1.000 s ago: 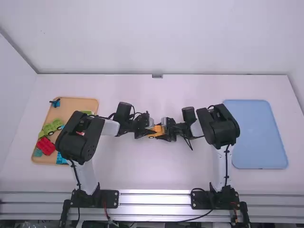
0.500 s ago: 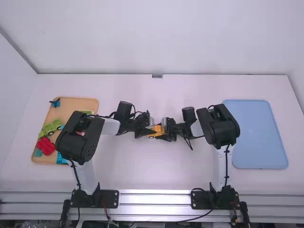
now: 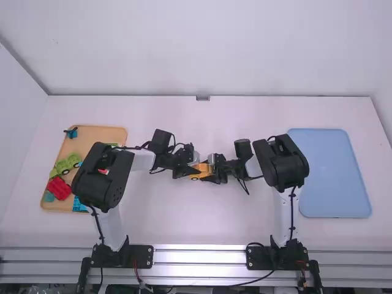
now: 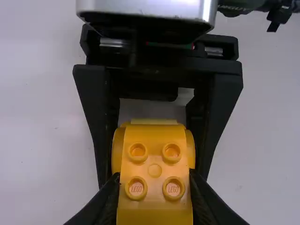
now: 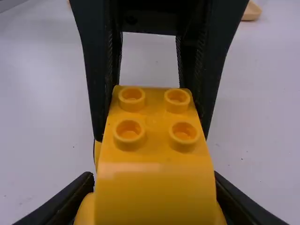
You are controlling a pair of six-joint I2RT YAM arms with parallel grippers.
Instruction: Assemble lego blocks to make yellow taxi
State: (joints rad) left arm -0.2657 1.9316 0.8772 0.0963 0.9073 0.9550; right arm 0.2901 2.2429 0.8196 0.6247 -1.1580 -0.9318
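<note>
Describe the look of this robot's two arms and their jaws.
The left arm and right arm match: white links, bulky rounded black joints, and black bases. Thin black cables run along them, with a red wire near the left base. The jaws are black, long and tapering; a silver housing sits behind the right pair.

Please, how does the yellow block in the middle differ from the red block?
The yellow block is gripped by both the left gripper and the right gripper, while the red block lies on the tan tray. The yellow block is near the table's middle; the red block is at its left side. Both are toy building pieces.
</note>
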